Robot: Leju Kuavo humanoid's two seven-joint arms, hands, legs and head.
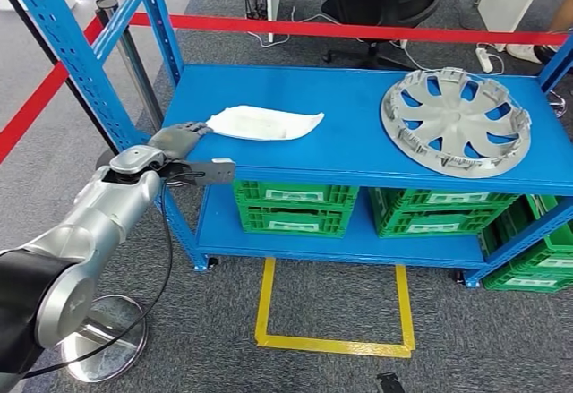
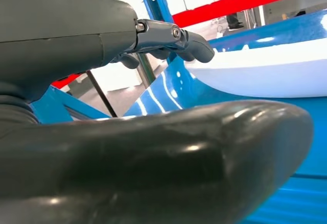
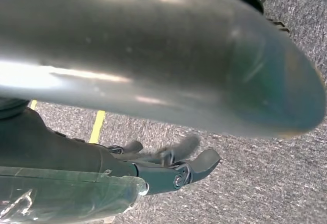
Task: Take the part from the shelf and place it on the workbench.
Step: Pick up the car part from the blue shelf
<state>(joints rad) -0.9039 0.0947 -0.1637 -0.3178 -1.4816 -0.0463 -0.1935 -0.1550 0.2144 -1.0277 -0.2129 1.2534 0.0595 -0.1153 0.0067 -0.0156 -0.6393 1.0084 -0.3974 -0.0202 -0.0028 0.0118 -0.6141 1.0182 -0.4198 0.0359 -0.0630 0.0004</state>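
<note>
A white, curved, flat part [image 1: 265, 123] lies on the left half of the blue shelf top [image 1: 351, 147]. My left hand [image 1: 178, 139] is at the shelf's left edge, level with the part's pointed left end. In the left wrist view the dark fingers [image 2: 174, 36] reach just over that white part [image 2: 266, 73] while the thick thumb [image 2: 162, 157] stays apart below it, so the hand is open and holds nothing. My right hand [image 3: 169, 165] hangs over the grey carpet with its fingers spread and nothing in them.
A grey wheel cover [image 1: 454, 121] lies on the right half of the shelf top. Green crates [image 1: 295, 207] fill the lower shelf. Red barrier tape [image 1: 351, 29] runs behind the shelf. A blue upright [image 1: 67, 53] and a stanchion base [image 1: 108, 339] stand beside my left arm. Yellow floor marking [image 1: 334, 344] lies in front.
</note>
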